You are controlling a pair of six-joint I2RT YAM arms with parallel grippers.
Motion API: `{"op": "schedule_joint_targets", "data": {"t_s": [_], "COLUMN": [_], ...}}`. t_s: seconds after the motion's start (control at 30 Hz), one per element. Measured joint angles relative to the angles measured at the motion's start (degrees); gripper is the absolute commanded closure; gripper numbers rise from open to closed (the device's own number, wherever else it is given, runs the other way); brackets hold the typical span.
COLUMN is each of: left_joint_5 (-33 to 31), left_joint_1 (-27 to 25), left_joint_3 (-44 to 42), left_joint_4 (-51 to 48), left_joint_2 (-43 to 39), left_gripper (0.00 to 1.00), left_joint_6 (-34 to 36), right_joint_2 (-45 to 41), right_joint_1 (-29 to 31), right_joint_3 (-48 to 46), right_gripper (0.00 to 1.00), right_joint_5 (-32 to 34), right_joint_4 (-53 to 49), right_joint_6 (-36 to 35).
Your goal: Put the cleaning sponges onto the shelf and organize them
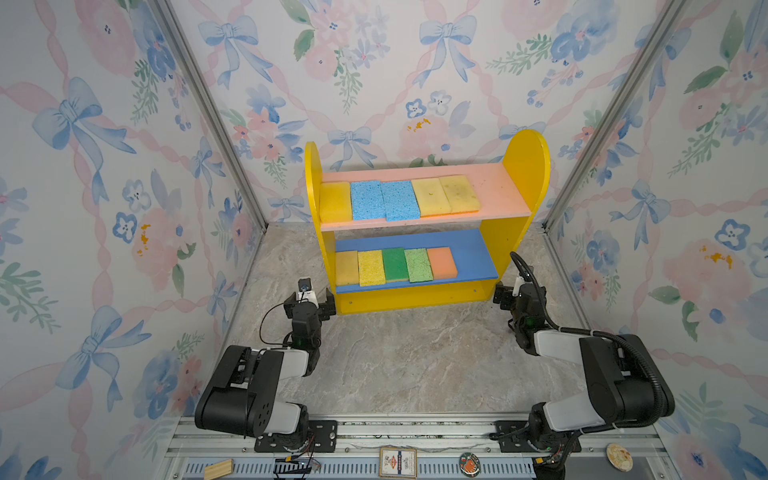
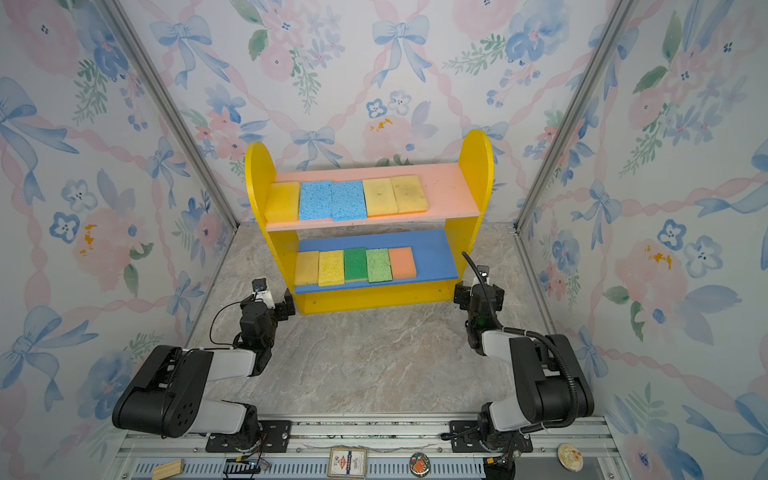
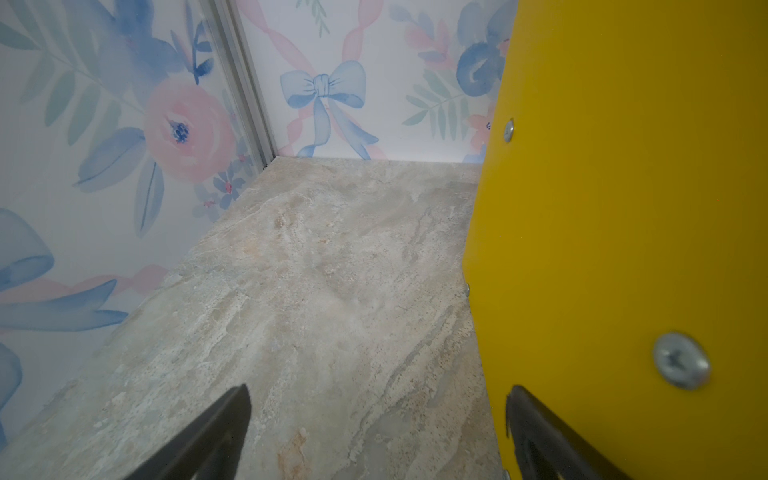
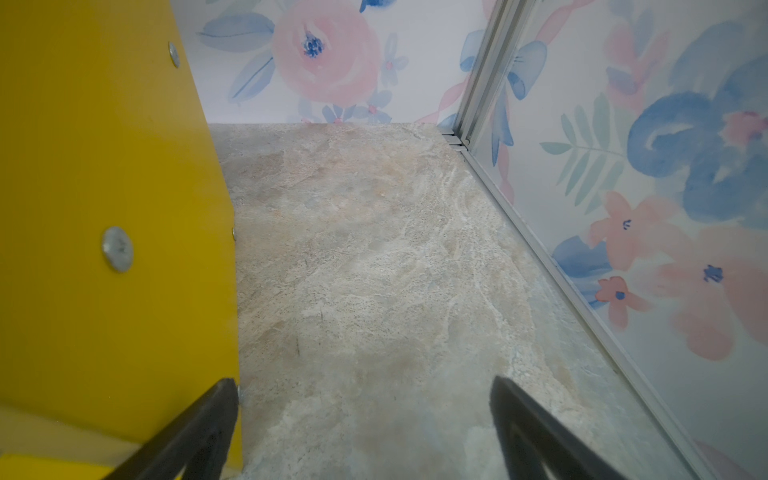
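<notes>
Nearest, at about 7 o'clock and 5 o'clock of the shelf (image 1: 528,166), the left fingers (image 3: 208,436) and the right fingers (image 4: 195,428) stand spread wide and hold nothing. Each pair is low over the marbled tabletop (image 1: 395,365) at a front bottom corner of the unit. In each wrist view the inner finger shows against the yellow side panel, though whether it touches the wood I cannot tell. All ten cleaning sponges (image 1: 431,197) lie on the boards and none shows on the tabletop, so the work looks all but finished. The step in hand is probably a last squaring of the shelf or a plain retreat. A nudge should go low, near the base strip, slowly and with both sides pressing evenly; a push higher up or from one side could turn or tip the unit and slide the light foam forward. For a retreat, the fingers should draw straight back toward 6 o'clock, free of the panels. Farther in, the blue lower board (image 1: 473,253) carries five sponges flat and edge to edge, crowded toward 9 o'clock: orange-yellow, yellow, the dark green sponge (image 1: 395,264), light green, and the orange sponge (image 1: 442,262). Farthest, toward 12 o'clock, the pink upper board (image 1: 498,187) carries five more: deep yellow, two light blue, two pale yellow. The second blue sponge (image 1: 400,201) sits slightly forward of its neighbours, at the board's front edge.
</notes>
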Motion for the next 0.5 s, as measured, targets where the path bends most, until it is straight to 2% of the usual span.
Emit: {"op": "schedule_joint_targets", "data": {"t_s": [0.23, 0.5], "left_joint_5": [6.0, 9.3], "left_joint_1": [2.4, 3.1], "left_joint_3": [-0.3, -1.7], "left_joint_4": [5.9, 9.9], "left_joint_2": [2.5, 3.6], "left_gripper": [0.02, 0.02], "left_joint_6": [1.4, 2.4], "right_joint_2": [0.1, 0.1], "right_joint_1": [0.0, 0.0], "right_joint_3": [-0.9, -1.9], "right_gripper": [0.03, 0.03], "right_joint_5": [-0.5, -1.1], "right_joint_4": [1.6, 3.1], "right_joint_6": [-0.3, -0.9]}}
